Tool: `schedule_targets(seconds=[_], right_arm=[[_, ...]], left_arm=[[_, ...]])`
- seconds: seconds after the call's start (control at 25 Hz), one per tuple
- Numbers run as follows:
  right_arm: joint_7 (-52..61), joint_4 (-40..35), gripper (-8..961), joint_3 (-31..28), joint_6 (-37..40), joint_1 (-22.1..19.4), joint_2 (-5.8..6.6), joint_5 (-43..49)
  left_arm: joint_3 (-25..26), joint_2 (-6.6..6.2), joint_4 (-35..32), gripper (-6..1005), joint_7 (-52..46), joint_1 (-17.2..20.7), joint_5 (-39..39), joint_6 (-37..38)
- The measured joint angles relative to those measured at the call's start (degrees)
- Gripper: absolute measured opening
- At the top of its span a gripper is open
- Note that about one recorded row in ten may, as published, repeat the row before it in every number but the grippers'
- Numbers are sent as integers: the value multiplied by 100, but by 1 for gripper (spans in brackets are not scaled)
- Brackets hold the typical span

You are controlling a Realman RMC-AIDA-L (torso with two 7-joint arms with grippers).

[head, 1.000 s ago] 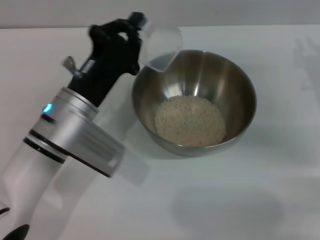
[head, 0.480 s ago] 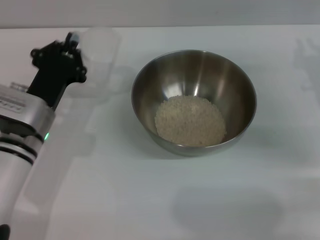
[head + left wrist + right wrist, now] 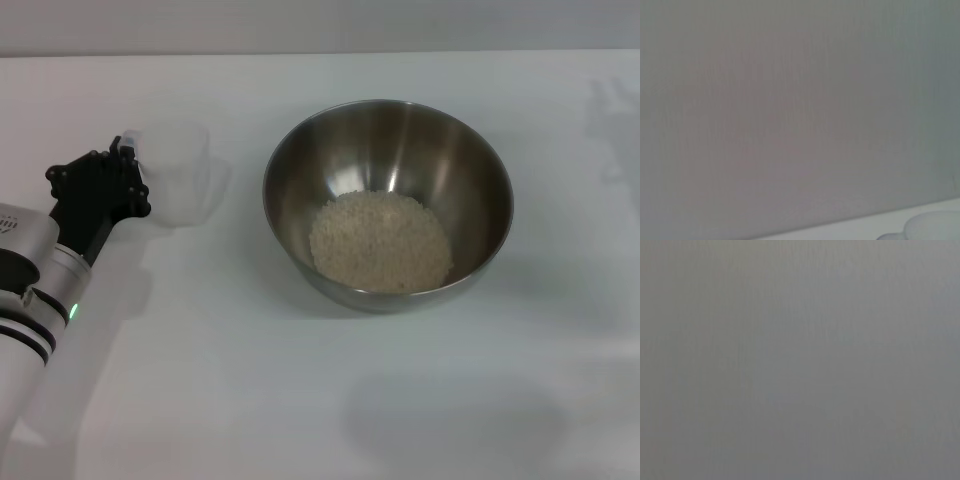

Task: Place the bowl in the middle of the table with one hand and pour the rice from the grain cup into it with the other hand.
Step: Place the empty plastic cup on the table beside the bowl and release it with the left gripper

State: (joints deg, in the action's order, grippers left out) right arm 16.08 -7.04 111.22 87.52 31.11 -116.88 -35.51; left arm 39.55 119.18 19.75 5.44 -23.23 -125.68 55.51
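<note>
We see the table (image 3: 330, 420), hard and flat. The bowl (image 3: 480, 170) sits well to the right of our left gripper (image 3: 122, 170); it looks heavy, stiff and slippery, with rice (image 3: 380, 240) inside. The gripper holds the grain cup (image 3: 180, 185) by its handle side; it looks light and empty.

Grain cup (image 3: 178, 180) left of bowl (image 3: 388, 205)

The left arm reached in from the near left corner of the head view, its silver forearm angled up and away toward the black left gripper (image 3: 118, 172), whose fingers were closed on the cup (image 3: 178, 172). The right arm did not show
</note>
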Motion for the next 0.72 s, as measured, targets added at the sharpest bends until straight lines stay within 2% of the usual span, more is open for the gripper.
schedule_targets(seconds=[0.48,0.68,0.72], right_arm=[[0,1,302,4,2,0,-1,40],[0,1,311,4,2,0,-1,49],[0,3,313,4,2,0,1,50]], left_arm=[[-15,-1,37,48,-30,-30,0,-263],[40,-25,0,49,-559,40,2,-260],[77,-30,-6,83,-707,83,5,-244]])
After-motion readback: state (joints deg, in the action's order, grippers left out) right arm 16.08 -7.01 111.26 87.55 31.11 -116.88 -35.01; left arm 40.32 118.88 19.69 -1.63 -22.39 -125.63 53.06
